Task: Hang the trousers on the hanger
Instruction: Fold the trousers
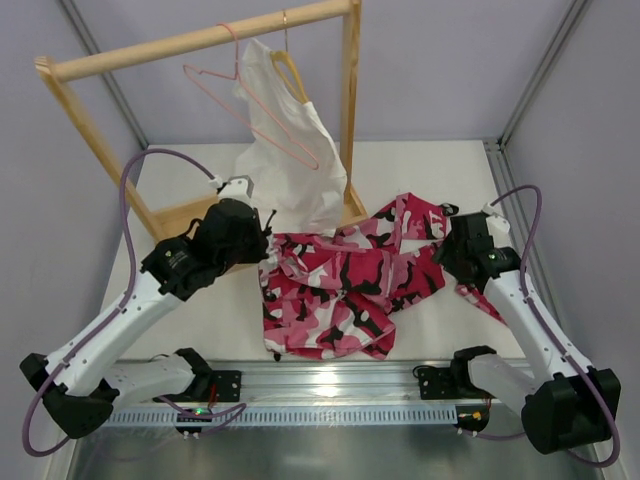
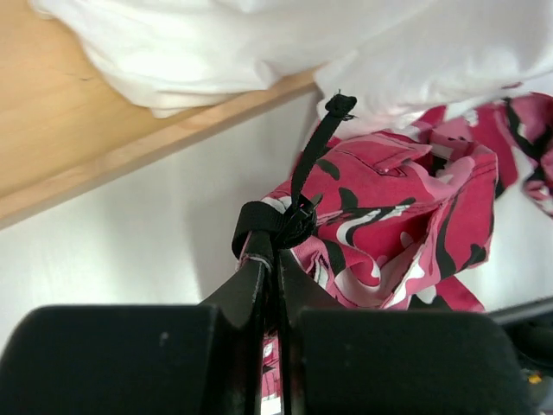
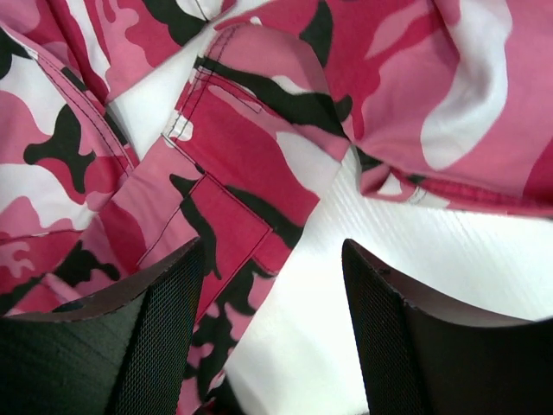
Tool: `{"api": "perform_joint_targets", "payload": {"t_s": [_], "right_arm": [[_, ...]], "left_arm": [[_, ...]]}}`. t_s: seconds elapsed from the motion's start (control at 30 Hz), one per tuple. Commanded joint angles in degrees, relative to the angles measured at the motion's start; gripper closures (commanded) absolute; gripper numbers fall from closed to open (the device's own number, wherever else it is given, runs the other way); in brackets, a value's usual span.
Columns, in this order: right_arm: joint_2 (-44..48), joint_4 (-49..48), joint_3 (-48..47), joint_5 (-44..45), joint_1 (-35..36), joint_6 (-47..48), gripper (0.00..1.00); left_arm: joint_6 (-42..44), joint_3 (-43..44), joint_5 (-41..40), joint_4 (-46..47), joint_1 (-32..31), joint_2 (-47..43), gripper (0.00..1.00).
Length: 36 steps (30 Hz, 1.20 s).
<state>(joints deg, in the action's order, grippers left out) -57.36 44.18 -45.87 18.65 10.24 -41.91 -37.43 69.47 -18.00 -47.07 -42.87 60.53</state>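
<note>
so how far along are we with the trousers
Nothing is finished. The trousers lie crumpled on the table; the hanger hangs bare on the rail. In hand: left gripper shut at their edge, right gripper open over the cloth. Left: lift them and thread them onto the hanger.

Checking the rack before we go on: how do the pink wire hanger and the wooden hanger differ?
The pink wire hanger is thin and bare; the wooden hanger is thicker, tan and carries a white garment. The wire one hangs further left. Both hook over the wooden rail.
</note>
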Motion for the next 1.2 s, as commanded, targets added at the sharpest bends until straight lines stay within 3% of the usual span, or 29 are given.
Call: {"api": "perform_joint_targets", "payload": {"t_s": [0.0, 0.2, 0.33, 0.43, 0.57, 0.67, 0.7, 0.8, 0.9, 1.03, 1.17], "right_arm": [[-1.34, -9.71, 0.6, -0.11, -1.01, 10.61, 0.32], [-8.17, -13.42, -0.28, 1.99, -4.78, 11.69, 0.32], [-13.81, -13.77, 1.56, 4.8, -6.54, 9.92, 0.33], [-17.08, -14.12, 4.02, 4.38, -12.85, 8.25, 0.36], [-14.45, -12.29, 6.05, 2.35, -20.69, 7.02, 0.37], [-6.38, -11.75, 5.61, -4.21, -20.87, 9.3, 0.36], [-1.75, -14.19, 5.53, -11.64, -20.87, 11.91, 0.36], [-0.02, -20.43, 2.91, -24.34, -20.53, 14.22, 0.33], [-5.11, -27.8, -0.96, -30.32, -20.08, 17.29, 0.3], [-20.12, -28.11, -11.06, -37.99, -19.3, 20.12, 0.28], [-34.45, -19.23, -24.25, -24.41, -11.33, 14.59, 0.29]], "left_arm": [[0.96, 4.08, -9.68, -7.85, 0.16, 0.11, 1.0], [-0.01, 7.68, -19.07, -13.99, 0.42, -0.33, 1.0], [0.87, 8.22, -20.05, -14.63, 0.77, -0.07, 1.0], [1.31, 7.26, -19.27, -14.46, 1.39, 0.81, 1.0], [0.78, 3.4, -16.03, -12.44, 1.65, 0.29, 1.0], [0.08, 0.49, -15.05, -11.21, 1.74, -0.24, 1.0], [-0.01, -0.21, -14.44, -10.77, 1.65, -0.15, 1.0], [0.08, -0.65, -13.2, -10.06, 1.91, 0.02, 1.0], [-0.01, -0.83, -11.37, -9.01, 1.83, 0.02, 1.0], [-0.45, -1.27, -9.08, -8.22, 1.83, -0.5, 1.0], [-0.98, -2.06, -8.28, -7.86, 1.92, -1.2, 1.0]]}}
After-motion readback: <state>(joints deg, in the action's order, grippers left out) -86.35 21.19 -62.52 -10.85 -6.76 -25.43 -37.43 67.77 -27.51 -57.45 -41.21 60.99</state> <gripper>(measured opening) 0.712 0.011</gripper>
